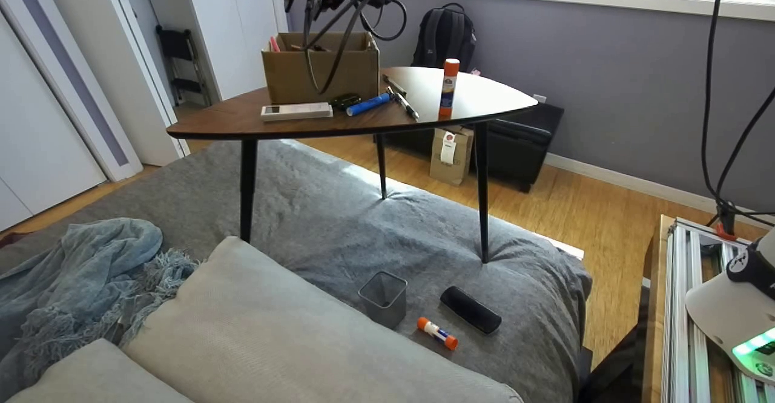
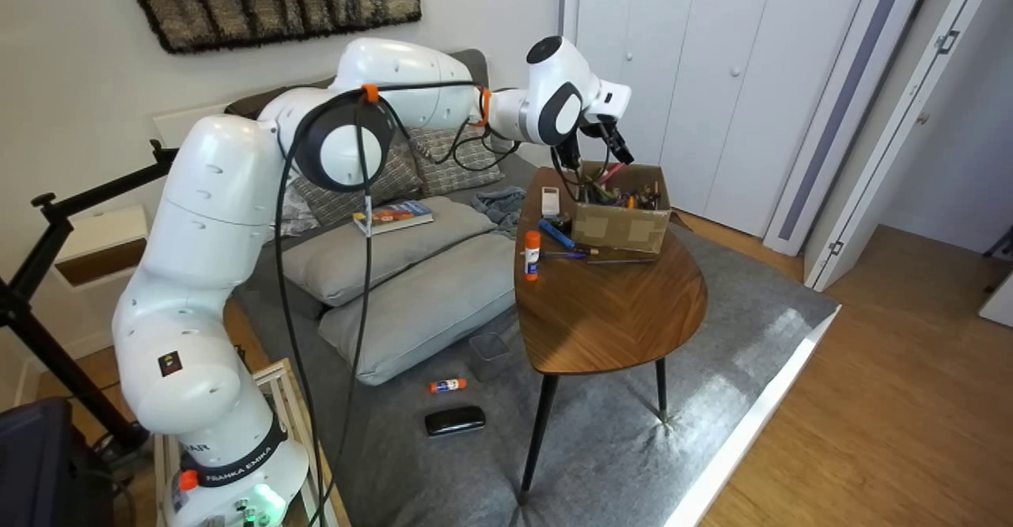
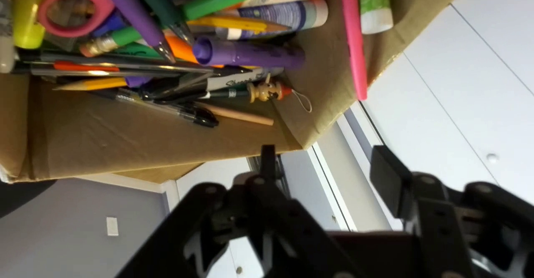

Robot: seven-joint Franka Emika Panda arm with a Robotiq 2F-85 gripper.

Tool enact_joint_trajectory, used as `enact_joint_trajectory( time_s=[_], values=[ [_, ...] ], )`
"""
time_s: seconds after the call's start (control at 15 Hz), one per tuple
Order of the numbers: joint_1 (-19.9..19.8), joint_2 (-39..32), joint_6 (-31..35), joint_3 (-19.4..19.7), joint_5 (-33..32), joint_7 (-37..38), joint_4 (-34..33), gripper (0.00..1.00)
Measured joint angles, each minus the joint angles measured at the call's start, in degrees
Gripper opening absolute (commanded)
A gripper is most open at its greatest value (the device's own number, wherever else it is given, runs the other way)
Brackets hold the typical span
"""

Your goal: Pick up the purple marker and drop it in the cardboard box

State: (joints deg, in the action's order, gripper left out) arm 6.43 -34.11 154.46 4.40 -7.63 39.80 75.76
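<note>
The brown cardboard box stands on the wooden table in both exterior views [image 1: 324, 76] [image 2: 621, 228]. It fills the upper left of the wrist view [image 3: 137, 132]. A thick purple marker [image 3: 250, 53] lies inside it among pens, pencils and pink-handled scissors. A slimmer purple pen [image 3: 131, 13] lies beside it. My gripper [image 3: 327, 165] is open with nothing between its fingers. In an exterior view the gripper [image 2: 597, 155] is just above the box's rim, on the far side. In an exterior view the hand is partly cut off by the top edge.
On the table [image 2: 625, 321] beside the box are a blue marker [image 1: 369, 104], several pens, a white device [image 1: 296, 111] and an upright orange-capped glue stick [image 1: 448, 88]. A pink stick [image 3: 354, 40] pokes over the box's rim. Cables hang before the box.
</note>
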Motion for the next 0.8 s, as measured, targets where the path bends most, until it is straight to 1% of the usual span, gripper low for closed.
enact_joint_trajectory(
  time_s=[0.07, 0.13, 0.53, 0.8],
  values=[
    [0.18, 0.95, -3.28, 0.00, 0.14, -0.50, 0.00, 0.98],
    [0.35, 2.11, -7.13, -0.13, 0.50, -1.17, 0.00, 1.00],
    [0.57, 10.73, -32.01, -1.00, 0.56, -1.88, -0.01, 1.00],
    [0.37, 13.89, -43.05, -0.71, 0.56, -1.64, 0.05, 1.00]
  ],
)
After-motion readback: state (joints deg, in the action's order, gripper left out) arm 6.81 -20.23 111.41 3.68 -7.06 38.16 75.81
